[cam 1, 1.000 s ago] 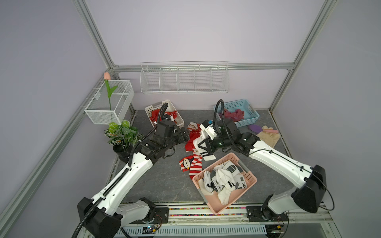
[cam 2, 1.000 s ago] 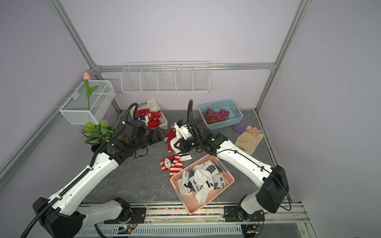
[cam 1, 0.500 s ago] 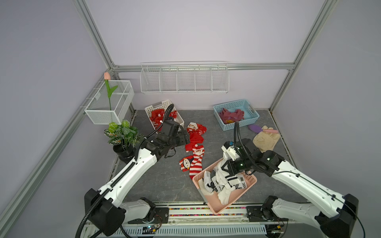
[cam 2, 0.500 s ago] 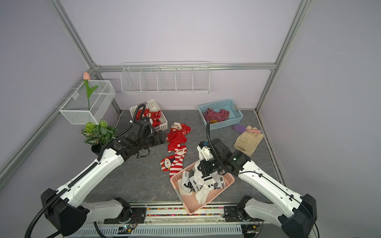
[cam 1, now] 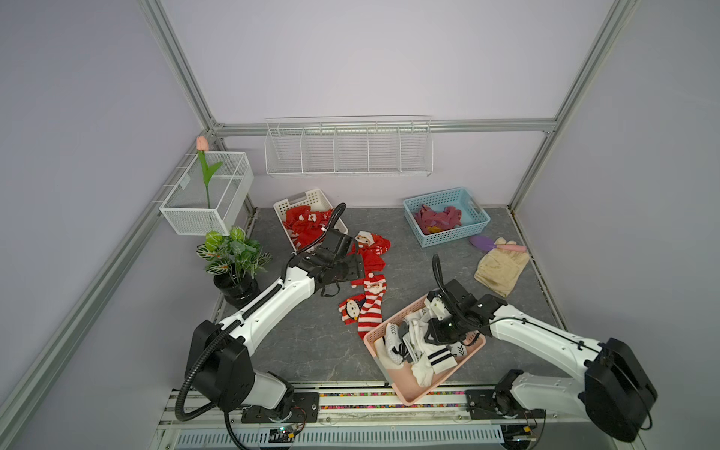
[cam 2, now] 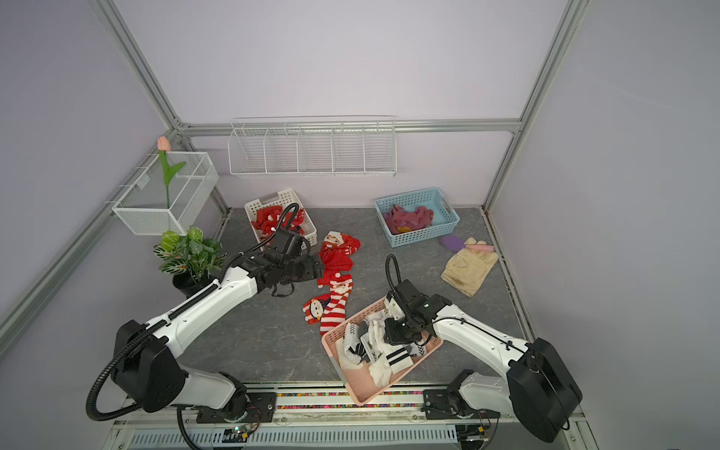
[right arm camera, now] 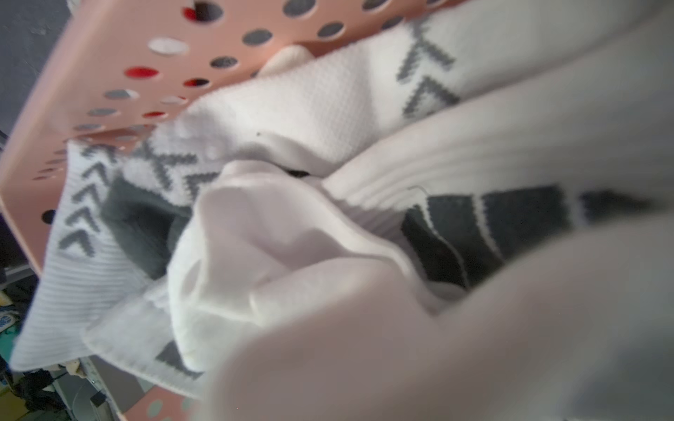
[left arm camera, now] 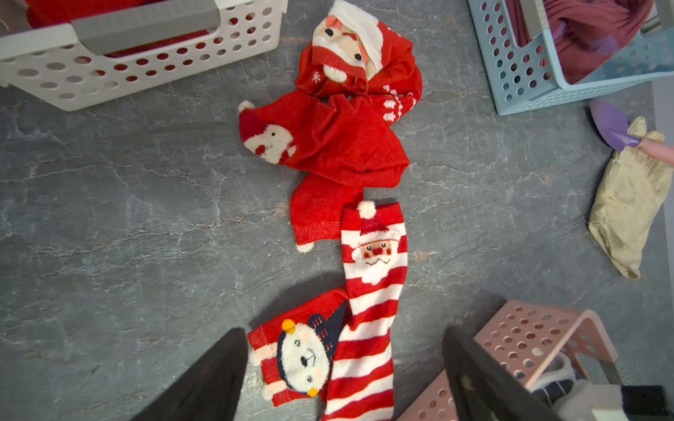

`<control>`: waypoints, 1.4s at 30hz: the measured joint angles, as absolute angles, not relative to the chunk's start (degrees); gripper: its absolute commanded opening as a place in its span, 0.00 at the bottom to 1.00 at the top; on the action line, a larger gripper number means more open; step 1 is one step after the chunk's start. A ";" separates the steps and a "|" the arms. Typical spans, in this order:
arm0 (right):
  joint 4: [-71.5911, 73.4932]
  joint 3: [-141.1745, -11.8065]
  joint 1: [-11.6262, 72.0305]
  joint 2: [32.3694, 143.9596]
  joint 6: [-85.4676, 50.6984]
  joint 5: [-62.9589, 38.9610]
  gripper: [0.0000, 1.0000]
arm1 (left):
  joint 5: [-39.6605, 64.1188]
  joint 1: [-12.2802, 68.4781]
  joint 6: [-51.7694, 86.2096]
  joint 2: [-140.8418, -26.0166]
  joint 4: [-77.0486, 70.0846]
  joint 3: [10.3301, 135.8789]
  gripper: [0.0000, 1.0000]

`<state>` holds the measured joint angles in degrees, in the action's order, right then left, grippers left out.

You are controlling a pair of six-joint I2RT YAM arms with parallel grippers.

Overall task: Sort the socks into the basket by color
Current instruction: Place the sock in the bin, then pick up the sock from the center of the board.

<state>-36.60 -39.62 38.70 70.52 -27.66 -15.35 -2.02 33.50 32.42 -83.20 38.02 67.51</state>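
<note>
Pink basket (cam 1: 403,385) sat near right, white socks (cam 1: 419,350) piled inside. Red socks (left arm camera: 343,145) lay centre; left gripper (left arm camera: 344,333) spread wide above them, empty. Right gripper (cam 1: 440,331) hung over the white socks; its wrist view showed fabric and basket wall, grip not discernible.

We stretch our left arm forward, left gripper (left arm camera: 343,335) spread wide. Our right arm folds inward, right gripper (cam 1: 438,336) pointing down, its jaws hidden from us.
</note>
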 measured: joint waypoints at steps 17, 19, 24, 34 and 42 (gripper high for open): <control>-53.23 -59.18 38.70 61.71 -24.82 -8.73 0.89 | -0.30 34.39 30.74 -93.41 36.77 67.61 0.84; -53.63 -60.51 38.70 62.22 -24.60 -8.45 0.89 | -0.14 35.03 30.74 -94.39 36.91 67.61 0.81; -54.02 -60.80 38.70 63.83 -24.36 -8.36 0.88 | -1.83 35.66 31.20 -95.46 38.59 67.59 0.75; -53.56 -60.80 38.70 65.87 -23.55 -8.75 0.89 | -3.90 35.64 33.43 -95.83 39.16 62.43 0.77; -52.77 -60.80 38.70 66.83 -23.49 -9.06 0.89 | -4.47 35.66 35.33 -99.24 35.81 58.67 0.82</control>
<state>-52.77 -60.80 38.70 66.83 -23.49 -9.06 -4.47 35.66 35.33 -99.24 35.81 58.67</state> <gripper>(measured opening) 0.886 0.814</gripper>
